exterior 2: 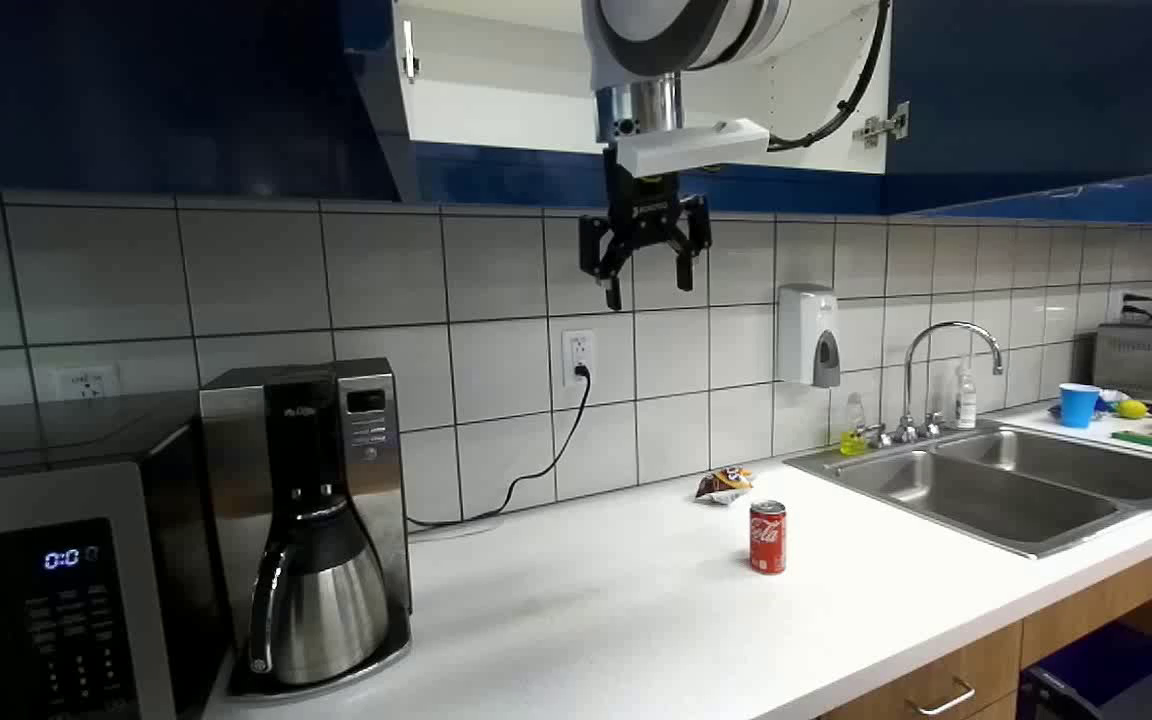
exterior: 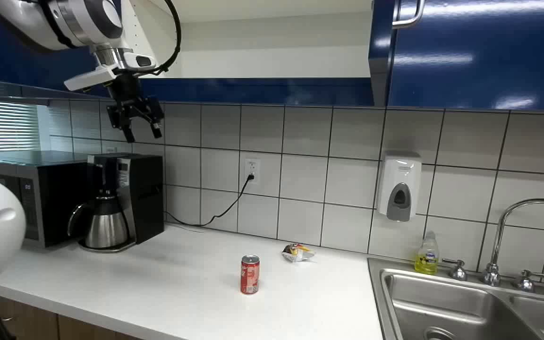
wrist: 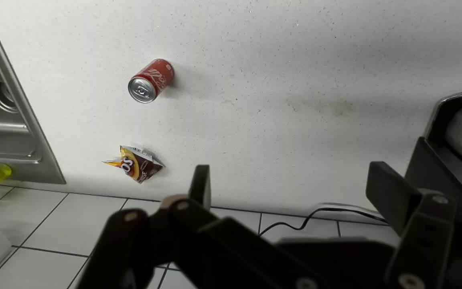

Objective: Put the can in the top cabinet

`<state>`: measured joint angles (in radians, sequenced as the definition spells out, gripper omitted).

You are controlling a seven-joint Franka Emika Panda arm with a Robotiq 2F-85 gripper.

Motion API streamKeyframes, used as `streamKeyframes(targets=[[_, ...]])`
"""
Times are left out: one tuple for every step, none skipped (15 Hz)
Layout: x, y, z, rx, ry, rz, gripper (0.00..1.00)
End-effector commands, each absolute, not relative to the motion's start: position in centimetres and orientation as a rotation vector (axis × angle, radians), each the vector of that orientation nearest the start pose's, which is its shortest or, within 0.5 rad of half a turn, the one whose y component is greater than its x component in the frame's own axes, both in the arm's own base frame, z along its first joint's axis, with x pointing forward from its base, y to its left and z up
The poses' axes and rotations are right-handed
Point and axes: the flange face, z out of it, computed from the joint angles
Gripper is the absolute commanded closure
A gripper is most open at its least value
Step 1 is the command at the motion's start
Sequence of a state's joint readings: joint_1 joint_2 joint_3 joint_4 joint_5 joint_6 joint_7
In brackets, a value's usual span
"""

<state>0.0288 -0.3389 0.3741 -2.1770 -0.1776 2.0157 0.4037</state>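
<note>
The hand [exterior 2: 649, 283] hangs in the air, spread wide, and in the wrist view nothing is held in it. The can [exterior: 250, 275] stands upright on the counter [exterior: 182, 283], well below the hand and off to its side, toward the sink [exterior: 442, 289]. The top cabinet [exterior: 276, 61] is already open; in both exterior views its pale inside appears above the hand. I would judge the task is only at its beginning: to reach down, grasp the can, lift it and set it inside are all left.
</note>
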Motion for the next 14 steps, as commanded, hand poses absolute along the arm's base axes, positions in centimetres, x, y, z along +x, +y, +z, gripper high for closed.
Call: streamKeyframes(targets=[[43.6, 19.2, 53.7, -3.322, -0.089, -0.417, 0.0], [43.6, 19.2, 53.7, -3.322, -0.089, -0.417, 0.0], [43.6, 19.2, 53.7, -3.322, -0.089, -0.417, 0.0], [43.6, 19.2, 53.7, -3.322, -0.089, -0.417, 0.0], [43.6, 19.2, 53.7, -3.322, -0.089, -0.417, 0.0], [43.6, 19.2, 53.7, -3.322, -0.089, -0.417, 0.0], [43.6, 19.2, 53.7, -3.322, -0.089, -0.417, 0.0], [43.7, 19.1, 53.7, -3.324, -0.088, -0.427, 0.0], [43.9, 19.1, 53.7, -3.326, -0.086, -0.429, 0.0], [44.1, 19.1, 53.6, -3.328, -0.087, -0.435, 0.0], [44.3, 19.1, 53.5, -3.331, -0.085, -0.436, 0.0], [44.6, 19.0, 53.1, -3.334, -0.086, -0.431, 0.0], [44.9, 18.9, 52.7, -3.34, -0.09, -0.423, 0.0], [45.2, 18.7, 52.2, -3.345, -0.086, -0.417, 0.0]])
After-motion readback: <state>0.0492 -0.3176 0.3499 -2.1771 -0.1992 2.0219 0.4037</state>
